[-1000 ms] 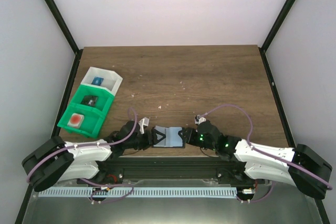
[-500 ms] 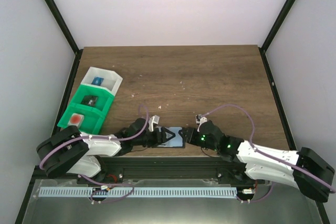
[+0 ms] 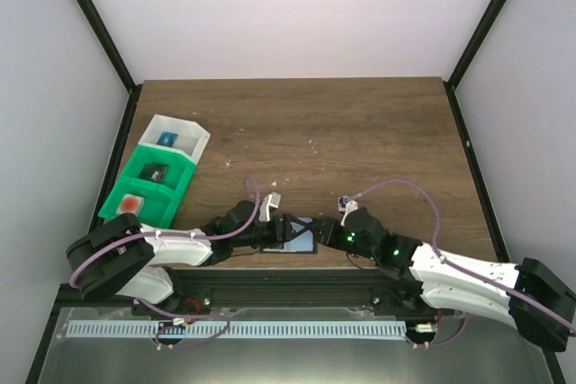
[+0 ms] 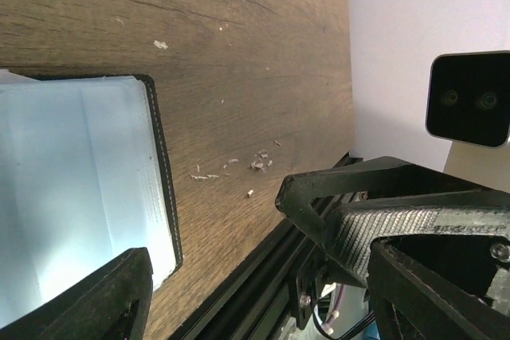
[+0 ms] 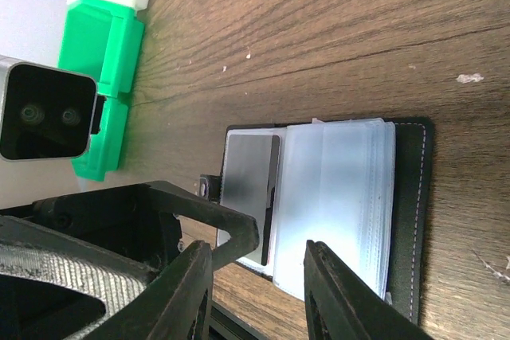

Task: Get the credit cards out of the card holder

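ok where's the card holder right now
In the top view the card holder lies open at the near edge of the table, about mid-width, between the left hand and right hand, well right of the green bin.

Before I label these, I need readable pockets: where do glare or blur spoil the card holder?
Left wrist: card holder blown out to pale blue-white, detail lost. Right wrist: evenly lit, holder readable, near fingers soft. Top view: sharp, but holder small, partly covered.

Matt grained wood table (image 3: 360, 132), glossy plastic bins (image 3: 153, 188); card holder (image 5: 327, 205) with seemingly translucent plastic sleeves.
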You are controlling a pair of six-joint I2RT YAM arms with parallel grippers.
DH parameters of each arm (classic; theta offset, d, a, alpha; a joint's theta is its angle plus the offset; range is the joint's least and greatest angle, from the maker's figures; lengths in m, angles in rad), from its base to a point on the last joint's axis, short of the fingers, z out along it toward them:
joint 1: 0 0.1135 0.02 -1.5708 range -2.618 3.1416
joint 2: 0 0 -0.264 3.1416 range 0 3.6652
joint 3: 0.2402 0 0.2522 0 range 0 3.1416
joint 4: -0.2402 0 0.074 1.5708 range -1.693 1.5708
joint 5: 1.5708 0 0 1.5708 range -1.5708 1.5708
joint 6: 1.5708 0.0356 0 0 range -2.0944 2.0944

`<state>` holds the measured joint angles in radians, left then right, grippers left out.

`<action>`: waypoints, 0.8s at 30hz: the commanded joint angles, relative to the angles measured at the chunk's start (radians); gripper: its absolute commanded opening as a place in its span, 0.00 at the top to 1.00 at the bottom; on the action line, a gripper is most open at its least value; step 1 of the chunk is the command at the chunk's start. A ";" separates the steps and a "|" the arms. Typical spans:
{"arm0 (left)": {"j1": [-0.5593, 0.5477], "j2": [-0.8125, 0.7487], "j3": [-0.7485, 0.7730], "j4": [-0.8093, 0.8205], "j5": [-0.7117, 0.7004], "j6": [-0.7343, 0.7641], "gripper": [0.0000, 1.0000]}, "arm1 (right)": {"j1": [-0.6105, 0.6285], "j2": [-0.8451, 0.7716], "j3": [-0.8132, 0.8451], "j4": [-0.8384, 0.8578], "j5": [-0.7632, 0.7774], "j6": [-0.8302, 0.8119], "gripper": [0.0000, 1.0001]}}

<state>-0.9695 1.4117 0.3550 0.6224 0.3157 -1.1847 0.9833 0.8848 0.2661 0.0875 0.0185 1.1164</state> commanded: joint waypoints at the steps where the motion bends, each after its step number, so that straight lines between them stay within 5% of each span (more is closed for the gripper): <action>1: -0.003 -0.058 -0.019 -0.036 -0.059 0.007 0.24 | 0.008 0.023 0.008 0.020 0.000 -0.010 0.66; 6: 0.027 -0.144 -0.021 -0.220 -0.111 0.057 0.34 | 0.008 0.095 0.026 0.067 -0.048 -0.022 0.67; 11: 0.100 -0.232 -0.104 -0.241 -0.094 0.051 0.73 | 0.008 0.200 0.077 0.102 -0.104 -0.052 0.71; 16: 0.119 -0.287 -0.117 -0.355 -0.091 0.104 0.99 | 0.008 0.328 0.139 0.138 -0.171 -0.072 0.73; 24: 0.122 -0.388 -0.167 -0.463 -0.128 0.127 1.00 | 0.013 0.491 0.225 0.187 -0.246 -0.080 0.75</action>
<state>-0.8524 1.0618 0.2104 0.2398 0.2142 -1.0897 0.9848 1.3220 0.4297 0.2333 -0.1810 1.0554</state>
